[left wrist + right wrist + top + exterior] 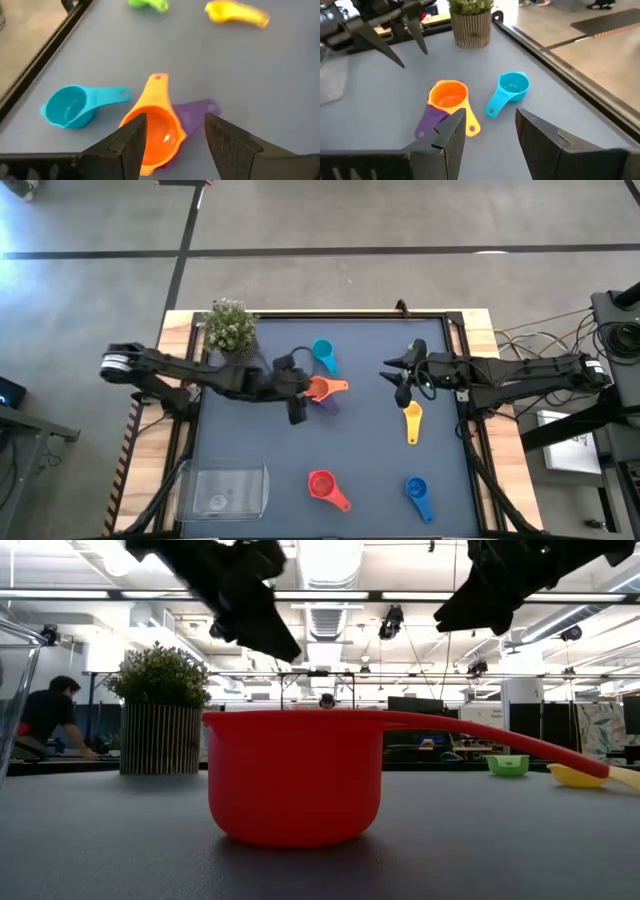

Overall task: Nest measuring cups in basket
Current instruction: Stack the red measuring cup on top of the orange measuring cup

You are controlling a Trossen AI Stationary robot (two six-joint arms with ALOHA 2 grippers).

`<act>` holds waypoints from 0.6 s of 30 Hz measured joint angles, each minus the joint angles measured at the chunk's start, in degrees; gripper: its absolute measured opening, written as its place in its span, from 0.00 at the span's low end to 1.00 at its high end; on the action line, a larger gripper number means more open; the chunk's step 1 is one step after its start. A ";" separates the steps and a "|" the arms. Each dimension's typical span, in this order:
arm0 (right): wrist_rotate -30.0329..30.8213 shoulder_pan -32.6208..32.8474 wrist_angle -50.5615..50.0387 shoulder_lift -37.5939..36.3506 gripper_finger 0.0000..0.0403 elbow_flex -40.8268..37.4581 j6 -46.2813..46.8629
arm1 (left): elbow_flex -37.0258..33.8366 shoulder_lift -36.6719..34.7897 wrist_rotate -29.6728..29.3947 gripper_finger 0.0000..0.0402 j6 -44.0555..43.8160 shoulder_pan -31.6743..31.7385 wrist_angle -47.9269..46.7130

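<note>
Grey concrete floor surrounds the dark blue table (360, 430) in the high view. Taking the orange cup (322, 388) as the landmark: it sits near the table's middle, stacked on the purple cup (328, 403), whose handle pokes out beneath it. The light blue cup (324, 355) lies just beyond it toward the far edge. The left arm stretches in from the left side, and the left gripper (297, 398) hovers right beside the orange cup. The right arm reaches in from the opposite side, its right gripper (401, 376) well apart from the orange cup, with the yellow cup (412, 421) near it. The red cup (324, 486) and the blue cup (418, 493) lie toward the near edge, and the basket (226, 489) sits in the near left corner. A potted plant (229, 328) stands at the far left corner.

At table height, the red cup (295, 775) fills the foreground, and both arms hang dark overhead. The green cup (507, 765) shows far off to the right. A person sits in the room behind.

From the left wrist, the left fingers (132, 140) stand spread, one on each side of the orange cup (155, 132), holding nothing.

From the right wrist, the right fingers (454, 134) are parted, empty, with the orange cup (448, 96) beyond them.
</note>
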 joint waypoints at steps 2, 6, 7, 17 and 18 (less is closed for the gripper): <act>-1.41 0.02 1.51 1.22 0.40 0.00 -0.46 | -4.55 -2.43 -0.03 0.44 -2.29 -0.87 6.34; -4.71 0.02 6.59 4.97 0.40 0.00 -3.02 | -12.77 -4.98 -0.04 0.42 -4.12 -2.48 20.95; -4.84 0.02 7.87 6.10 0.40 0.00 -3.73 | -14.35 -5.29 -0.04 0.42 -4.14 -2.71 23.77; -6.23 0.02 15.33 16.38 0.40 1.54 -10.24 | -20.20 -5.33 -2.51 0.39 -5.30 -3.41 32.73; -6.32 0.02 15.64 17.25 0.40 1.80 -10.73 | -20.21 -5.25 -2.60 0.39 -5.30 -3.41 32.82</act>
